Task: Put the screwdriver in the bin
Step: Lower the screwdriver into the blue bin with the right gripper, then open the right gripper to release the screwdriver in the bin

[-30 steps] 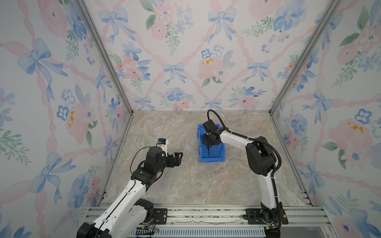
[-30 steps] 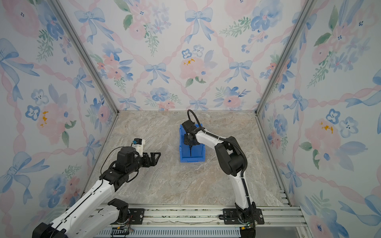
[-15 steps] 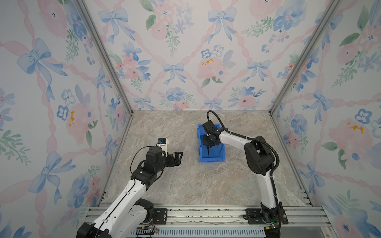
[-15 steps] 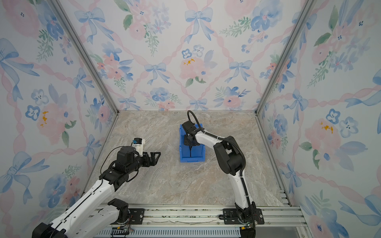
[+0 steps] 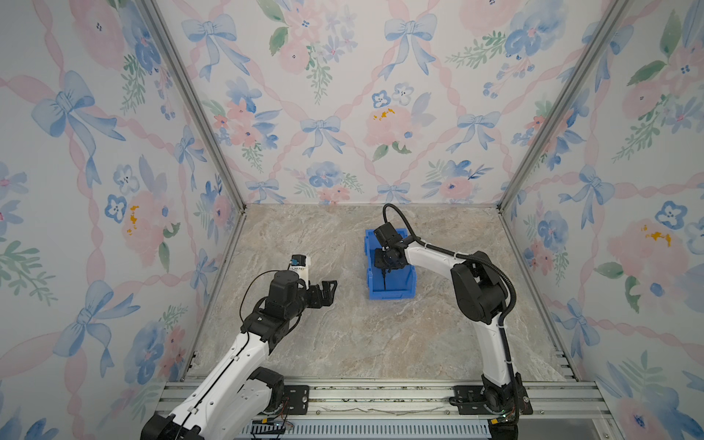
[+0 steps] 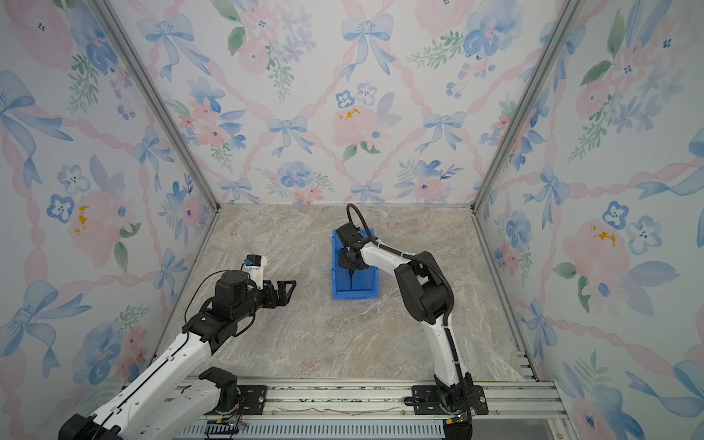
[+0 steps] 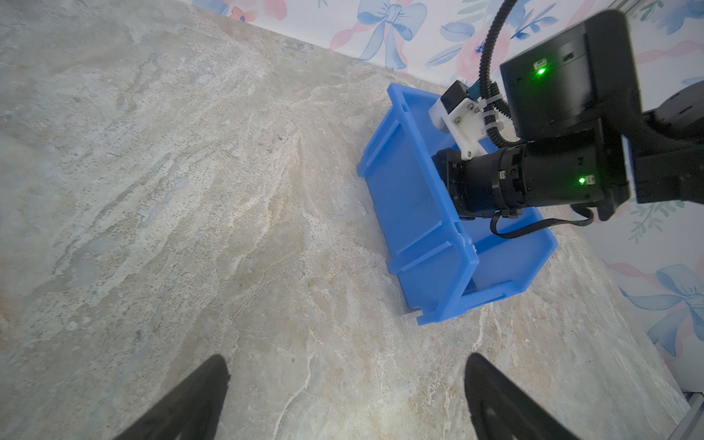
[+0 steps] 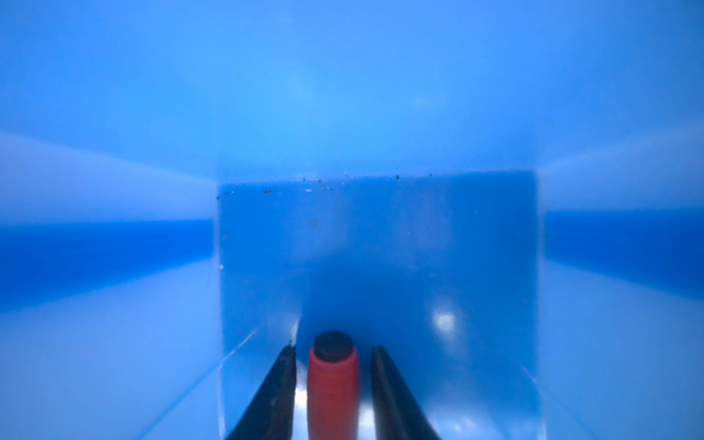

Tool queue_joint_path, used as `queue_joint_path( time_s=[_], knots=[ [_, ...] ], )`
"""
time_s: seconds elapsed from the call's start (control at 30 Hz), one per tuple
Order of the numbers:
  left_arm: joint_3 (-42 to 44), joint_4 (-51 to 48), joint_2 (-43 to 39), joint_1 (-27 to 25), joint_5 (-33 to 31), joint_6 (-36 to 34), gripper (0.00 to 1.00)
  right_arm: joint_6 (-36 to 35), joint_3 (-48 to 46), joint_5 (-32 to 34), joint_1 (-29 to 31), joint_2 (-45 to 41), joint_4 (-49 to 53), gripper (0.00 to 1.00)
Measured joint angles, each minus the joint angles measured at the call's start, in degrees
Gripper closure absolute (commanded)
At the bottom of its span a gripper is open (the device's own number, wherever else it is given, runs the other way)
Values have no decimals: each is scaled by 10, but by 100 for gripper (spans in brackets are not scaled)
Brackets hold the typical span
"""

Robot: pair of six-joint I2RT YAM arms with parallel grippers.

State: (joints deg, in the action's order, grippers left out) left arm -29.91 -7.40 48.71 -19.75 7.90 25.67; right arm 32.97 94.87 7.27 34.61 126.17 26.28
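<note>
- In both top views the blue bin point(image 5: 396, 292) point(image 6: 336, 284) stands on the marble-look desk point(image 5: 343, 343) point(image 6: 324, 343), nearer the far edge than the near one and a little right of the middle, with its low front lip turned to the near edge.
- In both top views the right tool point(image 5: 383, 268) point(image 6: 349, 266) reaches down inside the bin; below it the thin dark shaft of the screwdriver point(image 5: 384, 281) point(image 6: 351, 280) runs along the bin toward the front lip. From here I cannot tell how far apart the jaws stand.
- In both top views the left tool point(image 5: 330, 291) point(image 6: 287, 291) hangs above the desk to the left of the bin, well apart from it, and carries nothing.
- In the left wrist view the left tool point(image 7: 346, 365) is spread wide, with bare desk point(image 7: 190, 190) between its two black fingers point(image 7: 198, 396). The bin point(image 7: 415, 213) lies ahead, and the right arm's black wrist point(image 7: 533, 179) dips over its long wall; the tip of that arm is hidden behind the wall.
- In the right wrist view everything around is the bin's blue inside point(image 8: 381, 228). The screwdriver's red handle point(image 8: 332, 384), black end cap toward the end wall, sits between the fingers point(image 8: 274, 396) of the right tool point(image 8: 333, 348). The jaws stand narrowly parted, a bright gap on each side of the handle, so they do not press it.
- Whether the handle rests flat on the bin's floor I cannot tell.
</note>
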Motion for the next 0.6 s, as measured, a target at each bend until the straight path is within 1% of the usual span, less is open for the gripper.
queue_joint_path(
  time_s=[0.27,0.4,0.47,0.6],
  knots=[
    [0,0,-7,0,-4,-2,2,0,-11,7,3,-18,0,63],
    [0,-1,-10,0,-13,-6,3,0,-30,16,7,-62,0,61],
    [0,-6,-9,0,-30,-11,2,0,-39,23,9,-92,0,60],
    [-3,-26,-9,0,-63,-22,2,-9,-67,40,19,-158,1,54]
  ],
)
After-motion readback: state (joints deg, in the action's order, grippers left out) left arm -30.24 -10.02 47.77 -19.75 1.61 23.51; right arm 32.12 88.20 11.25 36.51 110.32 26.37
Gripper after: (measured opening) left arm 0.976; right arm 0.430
